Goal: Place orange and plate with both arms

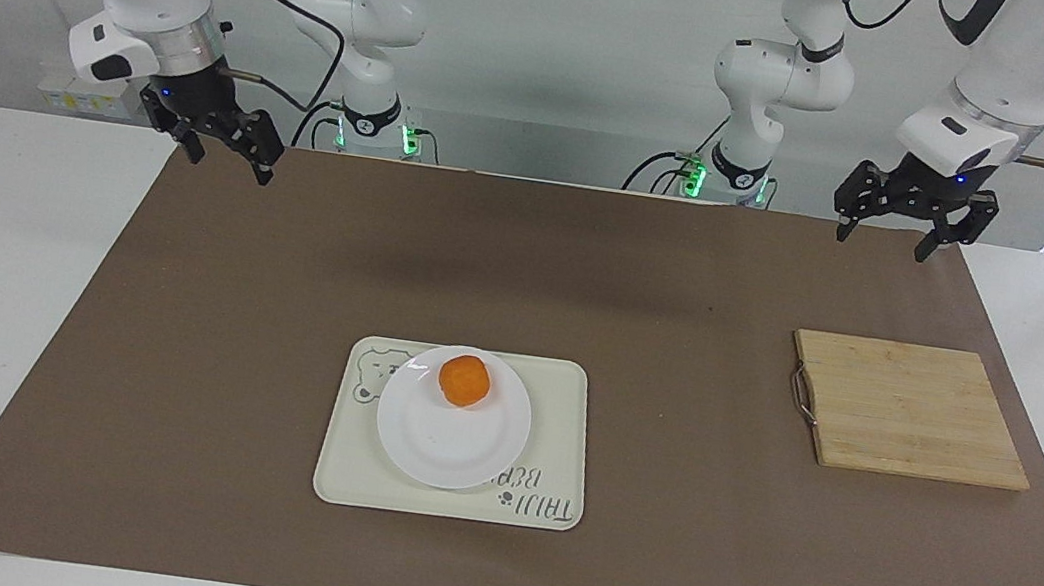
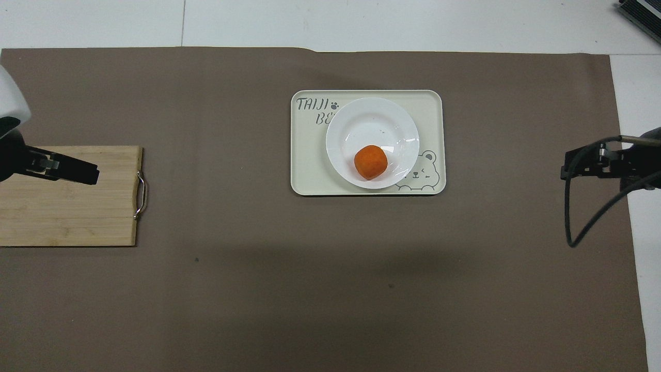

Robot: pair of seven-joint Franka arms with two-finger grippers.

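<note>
The orange (image 1: pixel 464 380) sat on the plate (image 1: pixel 450 440), itself on the bear tray (image 1: pixel 553 438) mid-table; the placing looked done; the right gripper (image 1: pixel 220 147) and left gripper (image 1: pixel 897 224) hung raised, jaws apart and empty, seemingly needing only to rest.

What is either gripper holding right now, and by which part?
Nothing is held. The left gripper and right gripper are both open and empty, raised by the robots. The small round orange sits on the glossy white plate.
</note>
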